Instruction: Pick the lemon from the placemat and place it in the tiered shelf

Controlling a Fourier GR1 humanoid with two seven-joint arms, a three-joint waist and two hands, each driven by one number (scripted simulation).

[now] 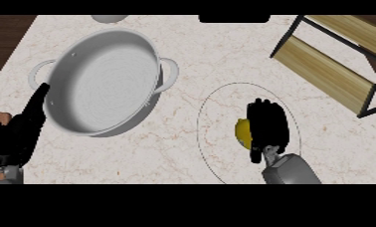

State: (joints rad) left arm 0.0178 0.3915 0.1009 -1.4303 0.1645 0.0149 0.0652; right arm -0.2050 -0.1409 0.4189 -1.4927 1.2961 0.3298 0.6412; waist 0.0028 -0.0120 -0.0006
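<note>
A yellow lemon [243,133] lies on a round, pale placemat [217,121] right of the counter's middle. My right hand [266,124] covers the lemon's right side, its fingers curled round the fruit, so only the left part of the lemon shows. The tiered shelf [330,66], wooden boards in a black frame, stands at the upper right, apart from the hand. My left hand [26,121] rests at the left edge with its fingers straight and up, beside the pot.
A large grey two-handled pot [103,81] sits on the left half of the marble counter [213,52]. A grey round object [109,18] peeks in at the top edge, and a dark shape [234,18] lies at top centre.
</note>
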